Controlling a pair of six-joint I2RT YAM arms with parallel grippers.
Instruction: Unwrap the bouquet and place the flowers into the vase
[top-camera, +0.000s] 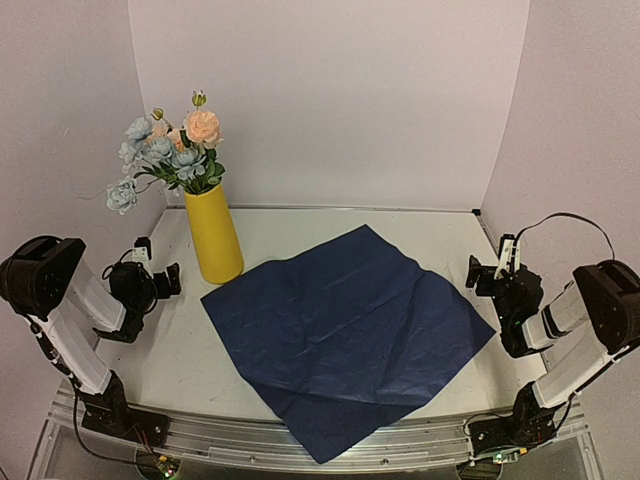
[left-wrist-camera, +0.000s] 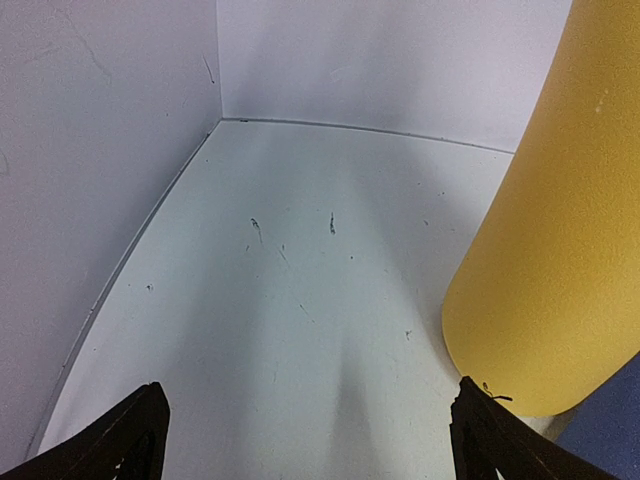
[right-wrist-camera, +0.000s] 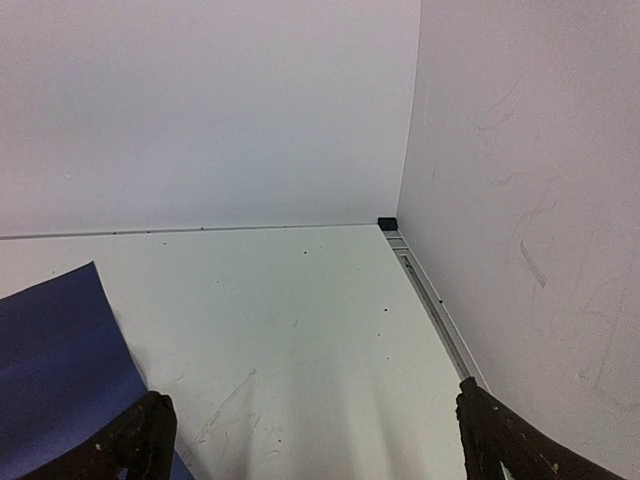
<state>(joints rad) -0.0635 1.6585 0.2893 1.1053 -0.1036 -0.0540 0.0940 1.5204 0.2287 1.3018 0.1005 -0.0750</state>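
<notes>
The flowers (top-camera: 172, 150), pale blue blooms and peach roses with green leaves, stand in the tall yellow vase (top-camera: 213, 233) at the back left of the table. The same vase (left-wrist-camera: 560, 240) fills the right side of the left wrist view. No wrapped bouquet shows; its navy paper sheet (top-camera: 345, 335) lies flat and spread in the middle of the table. My left gripper (top-camera: 158, 268) stands open just left of the vase, holding nothing (left-wrist-camera: 310, 440). My right gripper (top-camera: 490, 265) is open and empty at the right side of the table (right-wrist-camera: 310, 440), beside the sheet's corner (right-wrist-camera: 55, 370).
White walls close in the table on the left, back and right. A metal rail (right-wrist-camera: 435, 310) runs along the right wall. The navy sheet's near corner hangs over the table's front edge (top-camera: 320, 455).
</notes>
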